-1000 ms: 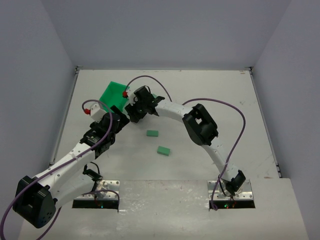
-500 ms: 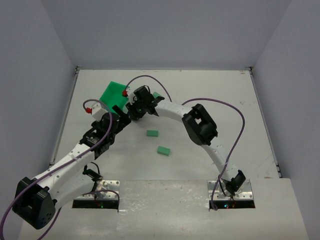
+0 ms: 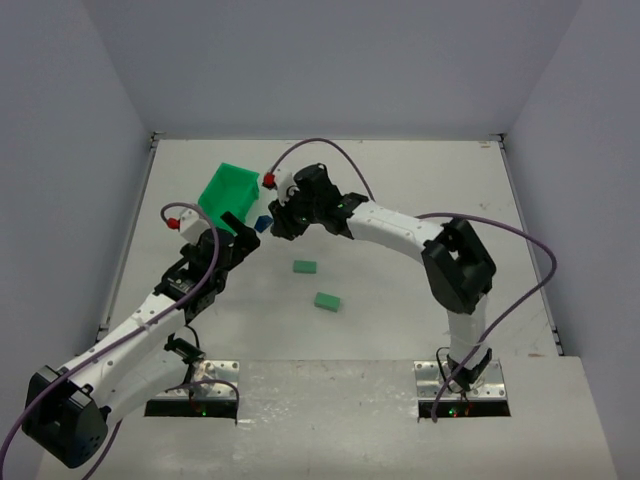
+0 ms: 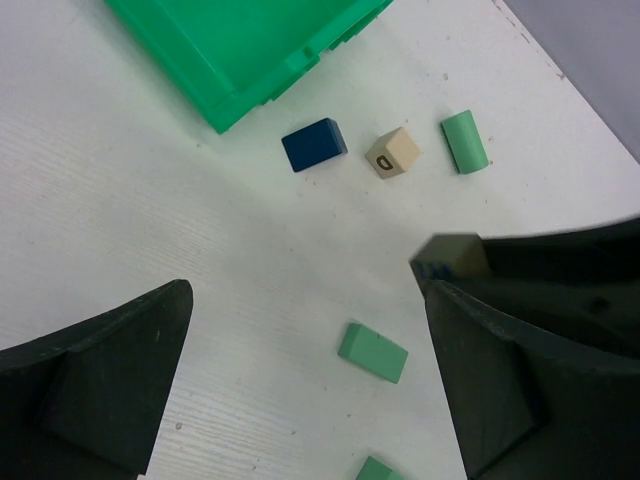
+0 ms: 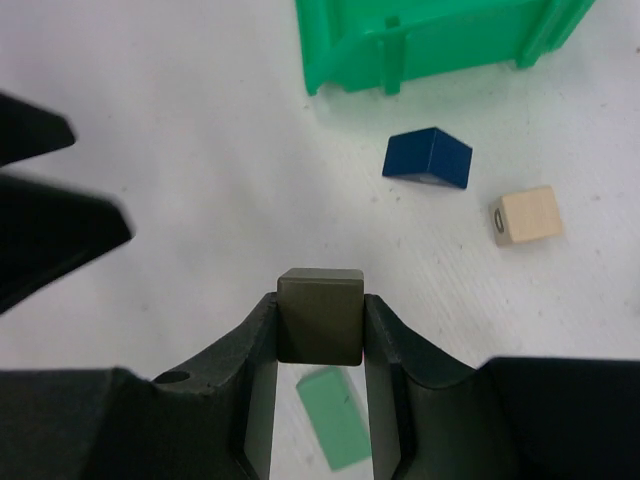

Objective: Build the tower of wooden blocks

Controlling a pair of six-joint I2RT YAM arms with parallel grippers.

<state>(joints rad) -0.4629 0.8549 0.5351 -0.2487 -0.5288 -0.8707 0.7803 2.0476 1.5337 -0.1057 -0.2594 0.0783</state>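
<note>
**Fig.** Pale desk [image 3: 400, 180] carrying a tipped green bin [image 3: 228, 188]. The left pincer [image 4: 305, 300] gapes fully and holds nothing, close beside the bin. The right pincer [image 5: 320, 335] is clamped on one small shadowed block [image 5: 320, 312], raised above the desk. No tower stands: the blue roof piece [image 5: 427, 157], beige cube [image 5: 527, 215] and green blocks [image 3: 305, 267] lie apart. Risks: the fingertip grip may let the block twist on release, and the close-set arms may collide.

There are three pale green blocks [image 4: 464, 141] [image 4: 372, 352] [image 4: 378, 470], one dark blue block [image 4: 315, 145], one beige cube [image 4: 392, 152] and one olive block [image 5: 320, 315]. One green bin [image 4: 250, 90].
</note>
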